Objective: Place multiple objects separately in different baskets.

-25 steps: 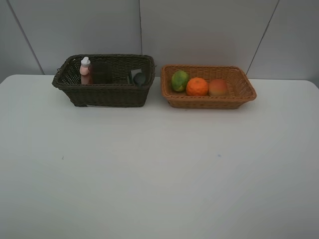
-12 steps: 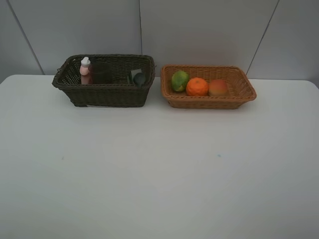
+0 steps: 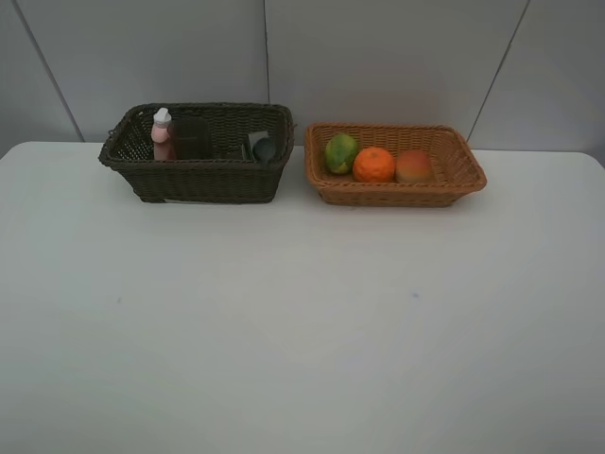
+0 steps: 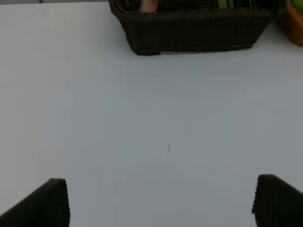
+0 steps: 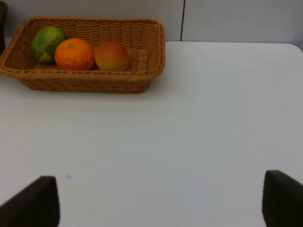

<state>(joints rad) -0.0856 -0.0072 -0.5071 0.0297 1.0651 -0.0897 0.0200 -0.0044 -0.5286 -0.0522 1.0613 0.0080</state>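
No text, label or number can be read anywhere; the pink bottle [image 3: 162, 131] looks too small to tell.

You are looking at a bare test bench, more lab than home: a plain white table [image 3: 302, 322] set against grey panelled walls [image 3: 378, 57] with visible seams. Two wicker baskets [image 3: 198, 175] sit on the table, with no furniture or household clutter around them.

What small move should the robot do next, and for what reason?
Probably none beyond keeping both arms back: the three fruits lie in the tan basket, the bottles and cup in the dark basket, and both grippers are open and hold nothing.
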